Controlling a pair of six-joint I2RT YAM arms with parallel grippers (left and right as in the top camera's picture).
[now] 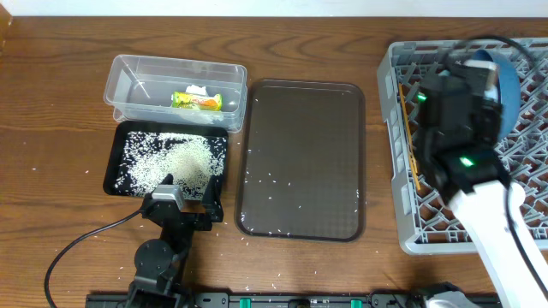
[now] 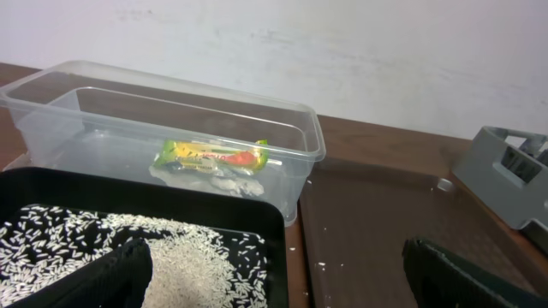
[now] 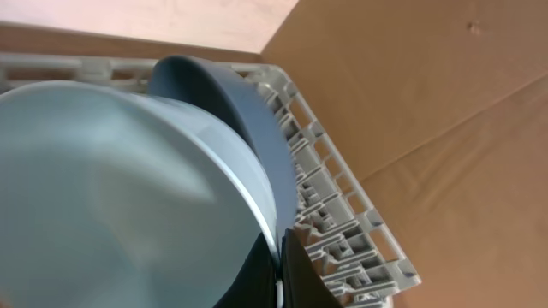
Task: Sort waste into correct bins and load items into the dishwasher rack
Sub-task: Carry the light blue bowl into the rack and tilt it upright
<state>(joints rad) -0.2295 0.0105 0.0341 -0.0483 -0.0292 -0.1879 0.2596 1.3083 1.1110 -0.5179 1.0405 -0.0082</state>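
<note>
Most of the sorting looks done: the snack wrapper (image 1: 197,101) and crumpled tissue (image 2: 231,181) lie in the clear tub (image 1: 128,64) beyond the left gripper (image 1: 189,188). Its fingers stand wide apart and empty at the near edge of the black tray (image 1: 116,162) of rice (image 1: 167,162), though stray grains (image 1: 274,180) dot the brown serving tray (image 1: 300,111) to its right. In the dishwasher rack (image 1: 411,231) the blue plate (image 1: 507,81) stands just behind the white bowl (image 3: 111,188), which fills the right gripper's (image 3: 282,269) view; only one finger shows against the rim, so I cannot tell its grip, and no cup is visible with the arm hiding much of the rack.
</note>
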